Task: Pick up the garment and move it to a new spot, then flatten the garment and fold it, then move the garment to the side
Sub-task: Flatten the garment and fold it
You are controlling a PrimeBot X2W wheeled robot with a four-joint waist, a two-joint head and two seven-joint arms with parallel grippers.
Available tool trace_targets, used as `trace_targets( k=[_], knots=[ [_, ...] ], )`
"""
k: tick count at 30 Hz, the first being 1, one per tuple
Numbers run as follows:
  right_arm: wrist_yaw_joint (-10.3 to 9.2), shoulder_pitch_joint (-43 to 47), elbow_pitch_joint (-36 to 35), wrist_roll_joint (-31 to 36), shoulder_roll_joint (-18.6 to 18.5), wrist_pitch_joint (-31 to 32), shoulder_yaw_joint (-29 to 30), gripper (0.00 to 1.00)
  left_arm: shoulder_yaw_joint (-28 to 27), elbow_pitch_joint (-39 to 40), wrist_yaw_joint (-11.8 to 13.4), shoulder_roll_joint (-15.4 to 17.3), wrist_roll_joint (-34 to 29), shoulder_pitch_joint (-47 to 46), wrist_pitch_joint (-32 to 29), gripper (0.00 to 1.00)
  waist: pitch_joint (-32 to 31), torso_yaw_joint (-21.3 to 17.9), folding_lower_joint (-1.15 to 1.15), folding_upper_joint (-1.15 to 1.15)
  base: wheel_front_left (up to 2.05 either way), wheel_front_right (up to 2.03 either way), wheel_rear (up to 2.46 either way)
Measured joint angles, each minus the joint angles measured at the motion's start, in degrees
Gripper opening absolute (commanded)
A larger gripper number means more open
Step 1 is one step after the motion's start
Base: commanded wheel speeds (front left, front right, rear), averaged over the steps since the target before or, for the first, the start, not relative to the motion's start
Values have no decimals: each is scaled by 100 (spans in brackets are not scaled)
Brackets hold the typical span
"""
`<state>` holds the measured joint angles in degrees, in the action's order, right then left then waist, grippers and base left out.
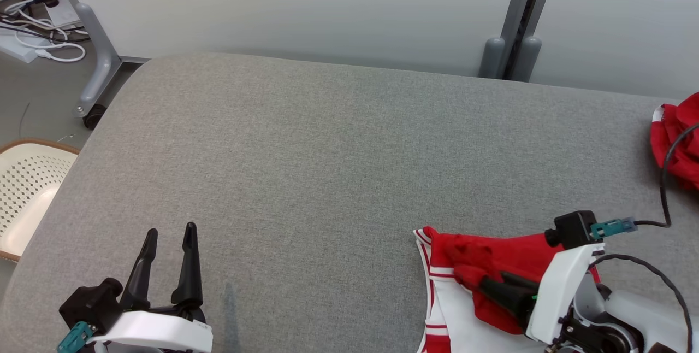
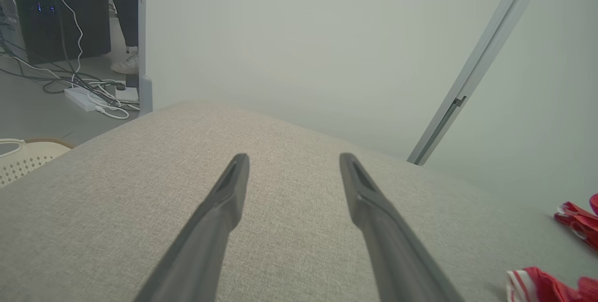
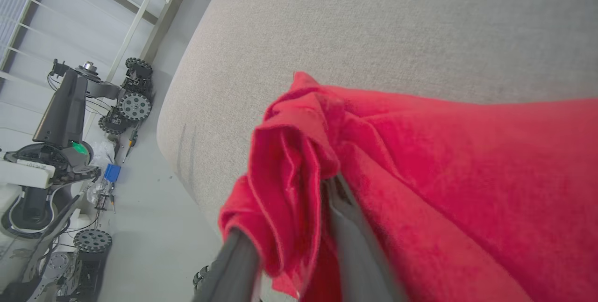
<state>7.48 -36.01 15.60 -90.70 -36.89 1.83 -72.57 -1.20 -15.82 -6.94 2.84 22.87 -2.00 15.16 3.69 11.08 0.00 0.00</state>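
Where the right claw [image 1: 489, 282] lies at the lower right of the head view, its dark fingers are sunk into the red garment [image 1: 508, 254]. Its wrist view shows a bunched fold of the garment [image 3: 444, 176] standing between the two fingers of the right claw [image 3: 285, 208], which sit a little apart. Whether they pinch that fold or only flank it, I cannot tell.

The left claw [image 1: 171, 228] waits at the lower left, spread wide and holding nothing, above the bare grey tabletop [image 1: 327, 167].

The garment lies on the tabletop's near right part. Its white-striped edge runs up and down the frame, and one corner points to the upper left. The frame edge and the arm cut it off, so I cannot make out its long axis.

The left wrist view catches the left claw [image 2: 294, 157] and a scrap of the garment [image 2: 537, 285] at its lower right. At its upper left are a person's leg [image 2: 125, 7] and floor cables [image 2: 84, 87]. A second red cloth [image 1: 677, 140] sits at the head view's right edge.
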Motion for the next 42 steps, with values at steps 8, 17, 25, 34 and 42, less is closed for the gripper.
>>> trace_targets(
  k=[8, 17, 25, 34, 42],
  knots=[
    [1, 3, -275, -235, 67, -233, 291, 100, -48, -60, -7, -2, 16, -52, 0, 100, 47, -119, 0, 0, 0, 0, 0],
    [1, 261, -1500, -810, -701, -758, 1121, 100, -93, -23, -12, -1, -14, -61, 0, 100, 76, -334, 0, 0, 0, 0, 0],
    [1, 512, -1223, -511, -1372, -1352, 1396, 100, -148, 62, -14, 0, -68, -73, 0, 100, 80, -467, 0, 0, 0, 0, 0],
    [1, 571, -38, 12, -1225, -1051, 881, 100, -123, 63, -31, -2, -112, -72, -1, 100, 73, -503, 0, 0, 0, 0, 0],
    [0, 108, 549, 394, -884, -502, 603, 100, -55, 25, -32, -3, -120, -78, 0, 100, 66, -429, 0, 0, 0, 0, 0]
  ],
)
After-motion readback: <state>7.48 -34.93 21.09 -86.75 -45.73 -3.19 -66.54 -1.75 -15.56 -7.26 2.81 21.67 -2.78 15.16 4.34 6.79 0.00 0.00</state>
